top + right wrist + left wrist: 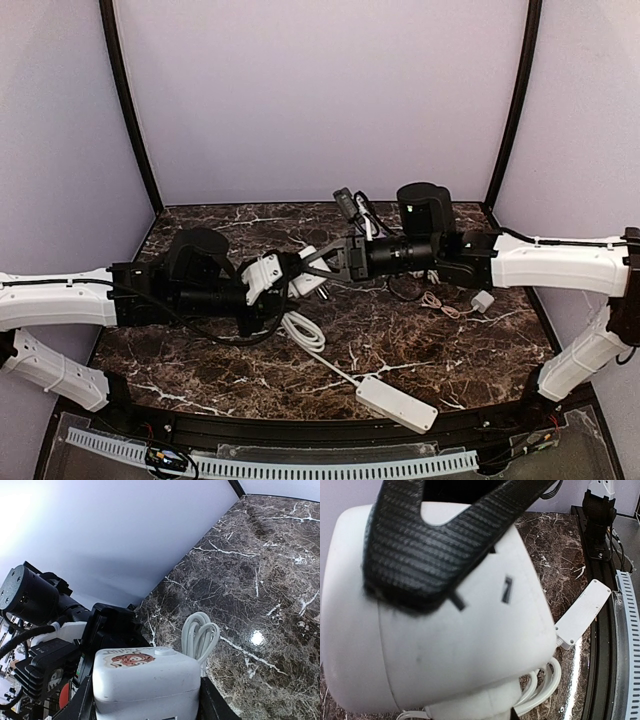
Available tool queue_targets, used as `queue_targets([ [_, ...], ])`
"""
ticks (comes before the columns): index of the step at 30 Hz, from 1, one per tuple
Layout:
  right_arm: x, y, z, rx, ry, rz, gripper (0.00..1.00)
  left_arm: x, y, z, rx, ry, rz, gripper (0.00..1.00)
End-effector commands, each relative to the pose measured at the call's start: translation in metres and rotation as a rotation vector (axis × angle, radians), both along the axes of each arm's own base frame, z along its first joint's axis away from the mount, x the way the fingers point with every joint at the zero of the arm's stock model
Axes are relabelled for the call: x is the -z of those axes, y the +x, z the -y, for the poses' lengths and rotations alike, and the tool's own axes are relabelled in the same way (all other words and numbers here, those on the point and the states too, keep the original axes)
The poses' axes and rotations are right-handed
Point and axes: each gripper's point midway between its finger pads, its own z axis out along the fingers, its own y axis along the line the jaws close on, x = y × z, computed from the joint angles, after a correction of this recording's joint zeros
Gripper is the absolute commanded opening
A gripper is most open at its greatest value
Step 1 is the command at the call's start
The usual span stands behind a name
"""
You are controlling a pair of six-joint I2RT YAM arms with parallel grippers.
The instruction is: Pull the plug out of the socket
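The socket (306,268), a white cube with slot holes, hangs above the table between both arms. It fills the left wrist view (445,645). In the right wrist view the socket (145,680) has a red-brown sticker on top. My right gripper (322,270) is shut on it, one black finger on each side (146,702). The plug (470,707) meets the cube's lower face with no visible gap. My left gripper (266,280) is shut on the plug; its fingers are hidden in its own view. The thick white cord (303,332) loops down to the table.
The long white power strip (397,403) lies near the front edge, also in the left wrist view (583,611). A small white adapter with a thin cable (482,300) lies at the right. A black camera (345,205) sits on my right wrist. Purple walls enclose the table.
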Motion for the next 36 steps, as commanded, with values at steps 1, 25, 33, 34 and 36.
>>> queue_targets([
  [1, -0.001, 0.04, 0.024, 0.244, -0.079, 0.01, 0.0, -0.011, -0.003, -0.006, 0.0, -0.032, -0.01, 0.01],
  [25, -0.012, 0.025, 0.025, 0.063, -0.006, 0.078, 0.0, -0.013, -0.017, -0.001, 0.098, -0.043, -0.092, 0.01],
  [33, -0.014, 0.002, 0.025, -0.075, 0.017, 0.099, 0.0, -0.019, -0.01, -0.005, 0.097, -0.076, -0.129, 0.01],
  [34, -0.013, 0.005, 0.026, -0.052, 0.013, 0.097, 0.0, -0.019, -0.009, -0.005, 0.095, -0.077, -0.129, 0.01],
  [36, -0.013, 0.015, 0.031, 0.016, 0.006, 0.083, 0.0, -0.018, -0.009, -0.005, 0.094, -0.074, -0.129, 0.01],
])
